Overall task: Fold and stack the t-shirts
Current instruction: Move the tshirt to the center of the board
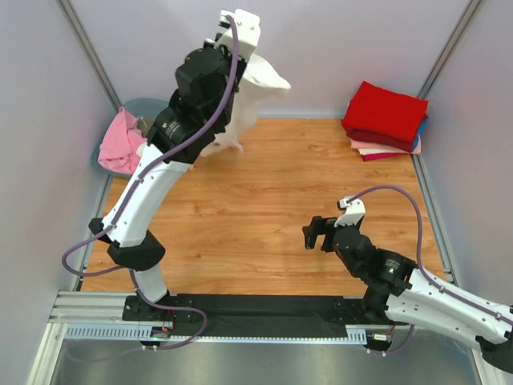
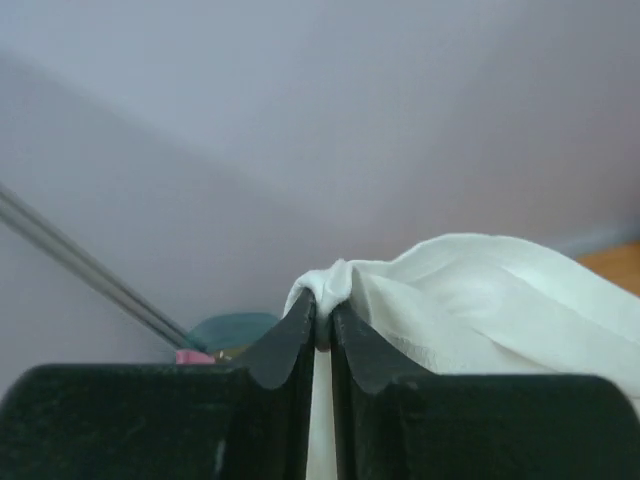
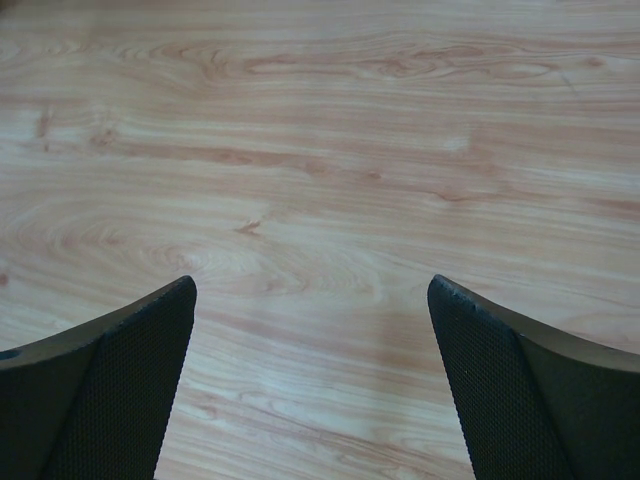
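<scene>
My left gripper (image 2: pixel 322 312) is shut on a bunched edge of the large white t-shirt (image 2: pixel 480 300) and holds it high above the table's far left; the shirt (image 1: pixel 258 90) hangs down behind the arm. The gripper itself is visible in the top view. My right gripper (image 1: pixel 317 235) is open and empty, low over bare wood (image 3: pixel 310 200) at the front right. A folded stack with a red t-shirt (image 1: pixel 386 112) on top of blue and pale peach ones lies at the far right corner. A pink t-shirt (image 1: pixel 120 143) drapes over the tub at the far left.
The grey-green plastic tub (image 1: pixel 152 107) stands at the far left edge, also showing in the left wrist view (image 2: pixel 232 330). Pale walls close in the table on three sides. A black strip and metal rail (image 1: pixel 264 309) run along the near edge.
</scene>
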Available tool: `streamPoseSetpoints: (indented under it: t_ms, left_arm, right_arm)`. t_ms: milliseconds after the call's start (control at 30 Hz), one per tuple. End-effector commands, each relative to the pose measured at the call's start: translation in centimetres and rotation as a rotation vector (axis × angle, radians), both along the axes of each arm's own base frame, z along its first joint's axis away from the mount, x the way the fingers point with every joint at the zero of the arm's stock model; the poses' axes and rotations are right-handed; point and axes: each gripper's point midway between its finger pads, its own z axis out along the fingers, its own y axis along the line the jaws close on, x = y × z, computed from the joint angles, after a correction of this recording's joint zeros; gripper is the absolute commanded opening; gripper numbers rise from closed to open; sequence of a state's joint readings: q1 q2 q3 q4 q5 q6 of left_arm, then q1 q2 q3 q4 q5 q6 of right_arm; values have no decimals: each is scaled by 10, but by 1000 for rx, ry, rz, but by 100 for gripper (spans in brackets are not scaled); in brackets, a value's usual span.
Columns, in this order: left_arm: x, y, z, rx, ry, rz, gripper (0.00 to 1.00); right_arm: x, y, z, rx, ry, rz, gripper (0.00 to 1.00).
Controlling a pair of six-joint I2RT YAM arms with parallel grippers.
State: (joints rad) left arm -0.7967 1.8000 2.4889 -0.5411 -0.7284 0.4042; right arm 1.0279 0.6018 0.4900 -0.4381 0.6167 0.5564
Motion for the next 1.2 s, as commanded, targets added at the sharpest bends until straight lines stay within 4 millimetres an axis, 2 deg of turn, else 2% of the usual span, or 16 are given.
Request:
streamPoseSetpoints:
  t_ms: [0,33,67,133,200,233,300,333,367,500,633,700,733,867,1033,1167]
  left_arm:
    - [6,-63,-137,124,358,-119,19]
    - [-2,-76,-185,95,486,-155,32]
    - [-17,-97,-205,66,568,-293,52]
    - [-36,-109,-261,49,735,-353,99]
    - [-56,-111,-277,5,814,-399,100]
    - [-67,-105,-305,-7,881,-377,100]
    - [-82,-90,-289,-85,837,-392,100]
    - [-91,-75,-311,-86,870,-337,100]
    - [-99,-62,-296,-126,836,-332,100]
    - [-125,-17,-318,-184,878,-191,99]
    - [-146,30,-371,-325,981,-54,99]
    - [-139,54,-381,-466,981,-8,99]
    - [-144,63,-403,-497,1031,24,98]
    - [-134,83,-434,-644,1063,92,93]
    - [-105,113,-476,-703,1011,239,91]
    - [-85,115,-498,-734,1008,254,82]
  right_arm:
    - [15,-29,37,71,-72,-221,100]
    - [13,-41,32,35,-55,-260,100]
    - [13,-48,34,32,-52,-302,100]
    - [11,-61,38,16,-49,-354,100]
    - [9,-58,39,17,-46,-323,100]
    - [9,-56,39,16,-47,-311,100]
    - [8,-48,37,17,-31,-272,100]
    - [9,-44,37,25,-31,-262,100]
    - [9,-41,34,28,-26,-252,100]
    - [12,-12,26,65,-1,-167,100]
    - [24,15,22,25,64,-144,100]
    - [34,34,4,24,180,-81,100]
    - [39,42,-1,51,227,-57,100]
    - [63,38,-47,18,448,-89,99]
    - [65,36,-65,-55,500,-81,99]
    - [57,31,-74,-68,514,-74,100]
